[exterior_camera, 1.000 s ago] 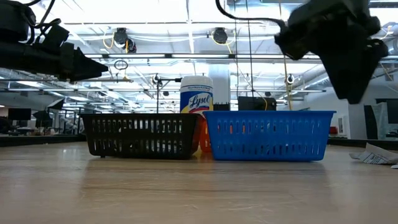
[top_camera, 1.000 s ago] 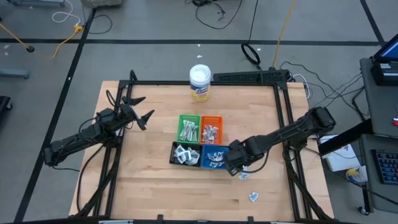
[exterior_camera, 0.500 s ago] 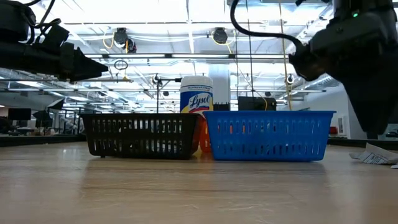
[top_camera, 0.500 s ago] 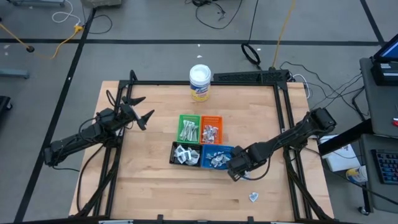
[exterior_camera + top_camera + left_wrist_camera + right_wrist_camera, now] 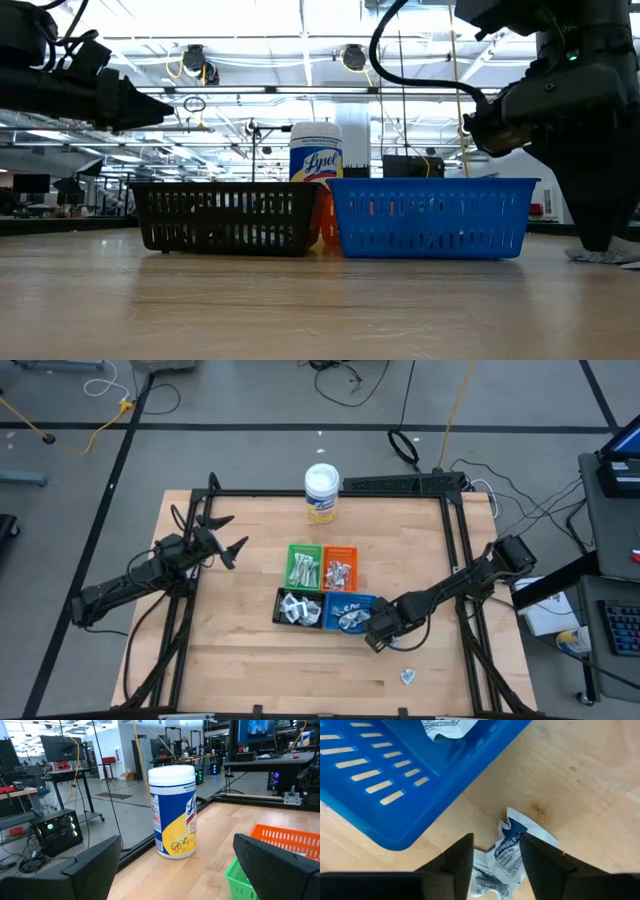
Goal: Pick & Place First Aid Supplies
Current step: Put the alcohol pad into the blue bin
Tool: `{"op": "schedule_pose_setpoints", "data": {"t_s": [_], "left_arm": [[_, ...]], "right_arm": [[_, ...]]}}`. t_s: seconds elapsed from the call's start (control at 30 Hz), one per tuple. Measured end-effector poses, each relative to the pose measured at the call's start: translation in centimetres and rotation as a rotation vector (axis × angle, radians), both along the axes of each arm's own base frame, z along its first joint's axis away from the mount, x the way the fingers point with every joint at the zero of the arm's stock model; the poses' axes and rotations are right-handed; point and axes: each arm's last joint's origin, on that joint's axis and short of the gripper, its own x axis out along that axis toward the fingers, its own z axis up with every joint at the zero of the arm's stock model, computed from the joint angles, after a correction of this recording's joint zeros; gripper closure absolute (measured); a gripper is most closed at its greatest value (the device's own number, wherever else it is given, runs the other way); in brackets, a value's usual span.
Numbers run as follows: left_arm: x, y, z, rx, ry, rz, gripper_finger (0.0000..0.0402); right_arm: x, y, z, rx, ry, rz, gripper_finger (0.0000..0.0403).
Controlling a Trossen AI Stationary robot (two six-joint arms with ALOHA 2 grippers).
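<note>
My right gripper [image 5: 384, 639] is open and low over the table, just off the blue tray's [image 5: 348, 612] near right corner. In the right wrist view its two fingers [image 5: 496, 837] stand on either side of a crumpled white packet with dark print [image 5: 509, 856] that lies flat on the wood. The low view shows the gripper [image 5: 598, 235] down at the packet [image 5: 603, 256]. Another packet [image 5: 408, 677] lies near the table's front edge. More packets fill the green [image 5: 303, 565], orange [image 5: 340, 567], black [image 5: 298, 608] and blue trays. My left gripper [image 5: 226, 535] is open and empty, raised over the table's left part. My right gripper comes at the packet from above, pointing down, with one finger [image 5: 461, 857] on each side of it. I cannot tell whether the fingers touch the packet. The packet lies on the table.
The white-lidded, yellow-labelled tub [image 5: 321, 493] stands at the table's far edge and shows in the left wrist view [image 5: 173, 810]. The four trays sit together at the table's middle. Bare wood lies at the left and along the front.
My right gripper has gone down and toward the table's near right, from over the blue tray's corner to the packet lying beside the tray. My left arm has kept still.
</note>
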Motion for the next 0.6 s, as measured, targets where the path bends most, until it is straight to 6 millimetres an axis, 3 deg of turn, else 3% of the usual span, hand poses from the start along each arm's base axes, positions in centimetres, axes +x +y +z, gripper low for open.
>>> {"op": "schedule_pose_setpoints", "data": {"t_s": [0.1,0.27,0.4,0.6], "left_arm": [[0.0,0.0,0.0,0.0,0.0,0.0,0.0009],[0.0,0.0,0.0,0.0,0.0,0.0,0.0009],[0.0,0.0,0.0,0.0,0.0,0.0,0.0009],[0.0,0.0,0.0,0.0,0.0,0.0,0.0009]], "right_arm": [[0.0,0.0,0.0,0.0,0.001,0.0,0.028],[0.0,0.0,0.0,-0.001,0.0,0.009,0.0384],[-0.2,-0.2,0.5,-0.013,0.017,0.018,0.0398],[-1.1,-1.4,3.7,-0.043,0.069,0.008,0.0402]]}}
